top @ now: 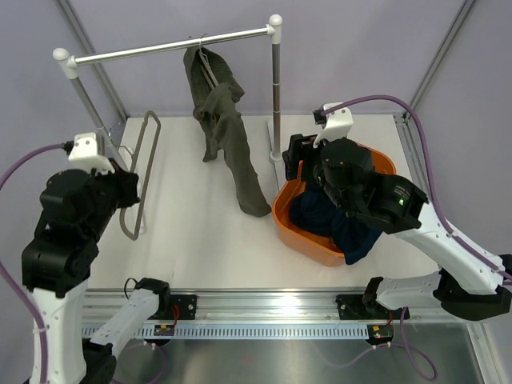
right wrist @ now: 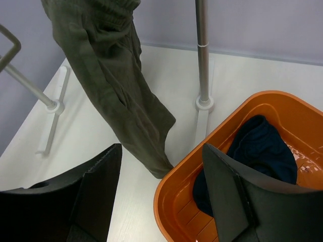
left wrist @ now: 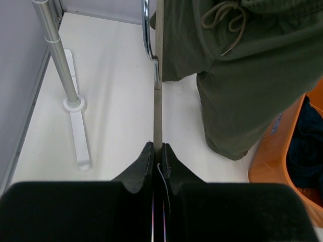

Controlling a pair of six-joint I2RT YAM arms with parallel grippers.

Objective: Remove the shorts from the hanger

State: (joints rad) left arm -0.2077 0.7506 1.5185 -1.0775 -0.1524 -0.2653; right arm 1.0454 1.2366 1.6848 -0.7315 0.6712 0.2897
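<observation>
First, in the top view we saw the olive-green soft fabric shorts [top: 228, 136] hanging from the silver metal rail [top: 172, 46] at the upper middle of the frame. One leg trailed down to the white table [top: 200, 248] beside the orange plastic tub [top: 296, 232], which held a dark navy cloth [top: 320, 216]. A thin hanger carried the shorts at the rail. The left gripper [top: 128, 184] sat at the left of the frame against a grey-beige looped hanger [top: 138, 160], well apart from the shorts. The right gripper [top: 298, 156] hovered over the tub's far rim.

Next, in the left wrist view, the left gripper [left wrist: 157, 148] was clenched on the hanger's thin bar [left wrist: 158, 111], which ran up the middle of the frame. The shorts [left wrist: 252, 75] filled the upper right, and their tan drawstring [left wrist: 227, 20] dangled at the top. We could not tell whether bar and fabric touched.

Lastly, in the right wrist view, the right gripper [right wrist: 161, 151] was released, its fingers spread wide and grasping nothing. The shorts [right wrist: 116, 91] hung in the upper left of the frame, their hem just beside the tub.
</observation>
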